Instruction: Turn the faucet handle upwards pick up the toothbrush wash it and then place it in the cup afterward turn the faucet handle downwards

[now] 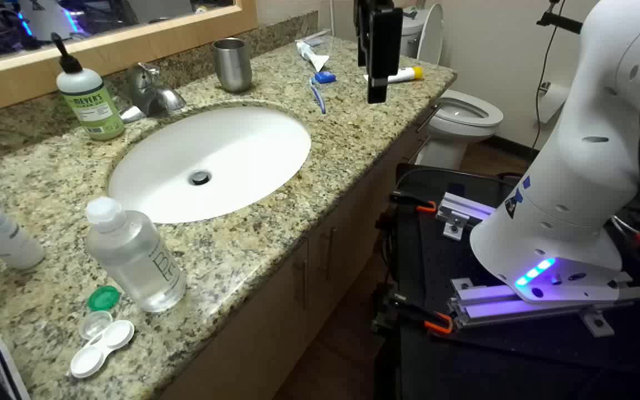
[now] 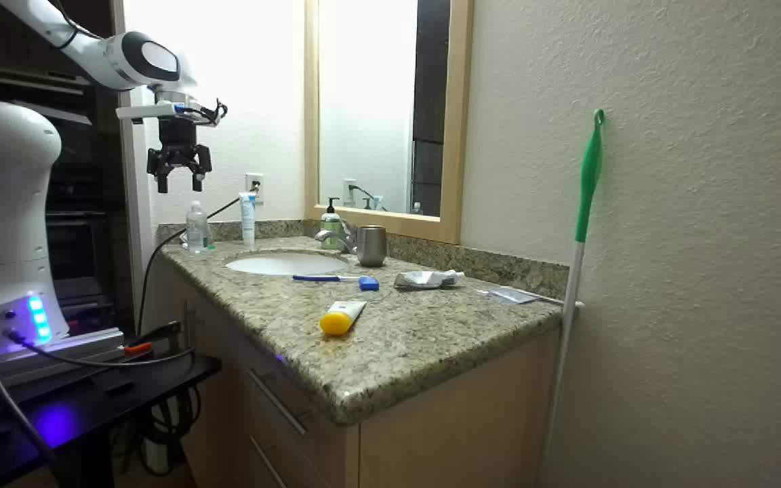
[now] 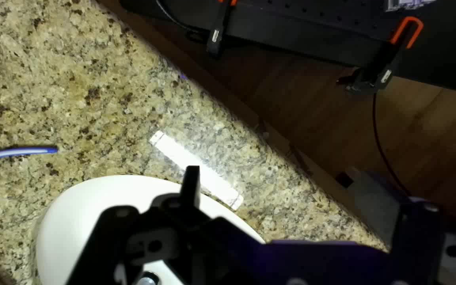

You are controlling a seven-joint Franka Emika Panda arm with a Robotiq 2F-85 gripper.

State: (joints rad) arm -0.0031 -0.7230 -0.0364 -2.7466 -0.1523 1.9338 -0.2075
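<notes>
The end effector [image 2: 180,181] hung well above the granite surface [image 1: 253,239], its fingers spread apart with nothing between them. Below it, the wrist view showed part of the white sink [image 3: 93,213]. The blue-handled toothbrush [image 1: 318,99] lay on the granite near the sink's rim, and the brushed-metal cup [image 1: 233,65], upright with no brush showing in it, stood near the chrome faucet [image 1: 156,95]. No water showed running, so the faucet handle [image 1: 146,69] was probably down. Every step seemed left: raising the handle, lifting, washing and placing the toothbrush, then lowering the handle.
</notes>
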